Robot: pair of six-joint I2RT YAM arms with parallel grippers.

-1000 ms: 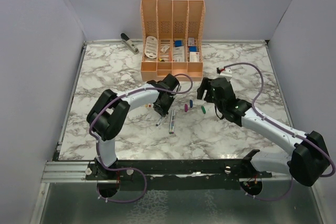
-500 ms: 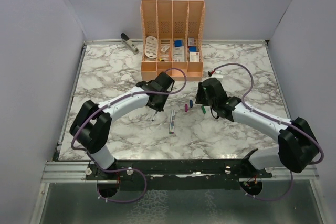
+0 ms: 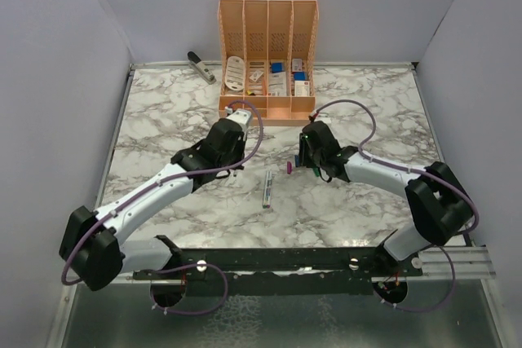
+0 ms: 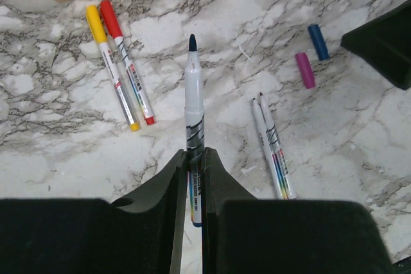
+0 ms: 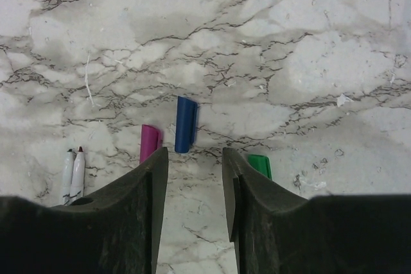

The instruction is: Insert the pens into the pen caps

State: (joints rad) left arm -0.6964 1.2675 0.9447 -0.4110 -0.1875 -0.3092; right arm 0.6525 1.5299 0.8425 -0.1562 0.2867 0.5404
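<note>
Top view, room: pale walls (image 3: 57, 79) stood on three sides of a grey-veined white worktop (image 3: 163, 112).
Top view, back edge: an orange organiser (image 3: 267, 30) stood there, a stapler (image 3: 201, 66) to its left.
Left wrist, left hand (image 4: 194, 153): closed on a pen (image 4: 194, 104), its dark tip bare.
Left wrist, worktop: a yellow-capped pen (image 4: 114, 68) and a red-capped pen (image 4: 127, 62) lay side by side; two bare pens (image 4: 273, 152) lay further right.
Right wrist, right hand (image 5: 194, 152): fingers apart, gripping nothing; a blue cap (image 5: 185, 131) lay just ahead of the gap.
Right wrist, worktop: a purple cap (image 5: 150, 140) lay left of it, a green cap (image 5: 260, 165) right.
</note>
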